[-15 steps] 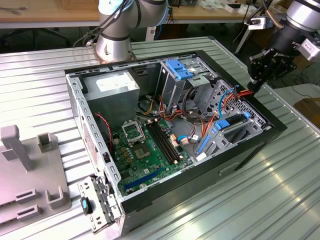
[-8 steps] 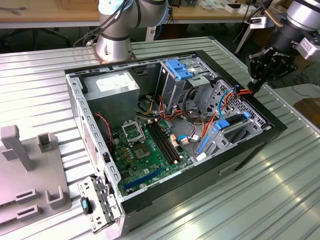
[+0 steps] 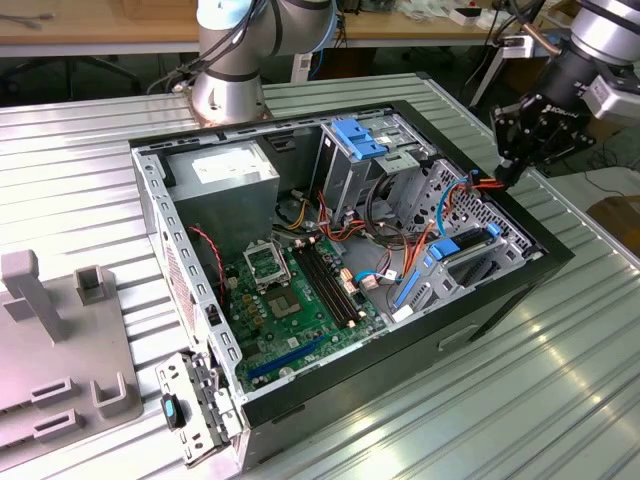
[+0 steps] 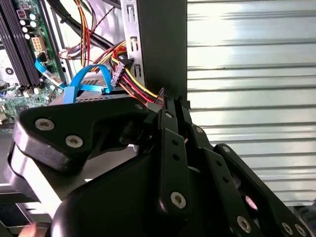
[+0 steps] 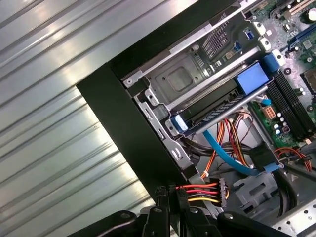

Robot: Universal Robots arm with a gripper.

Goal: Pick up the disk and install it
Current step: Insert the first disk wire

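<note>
Above the ribbed metal table (image 3: 520, 400), the jaws clamp a red-yellow wire bundle (image 5: 198, 192) by the open computer case (image 3: 545, 245).

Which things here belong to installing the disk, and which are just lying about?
Job in hand: disk, seated in the computer case; power cable, pinched by the end effector.
Lying about: grey fixture plate; metal bracket by the case corner.

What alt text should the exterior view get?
A robot arm's black gripper hangs over the edge of an open computer case on the exterior view's right, its tip at red and orange wires. The case lies on a ribbed metal table, and the blue-railed disk sits inside it, near the gripper.
</note>
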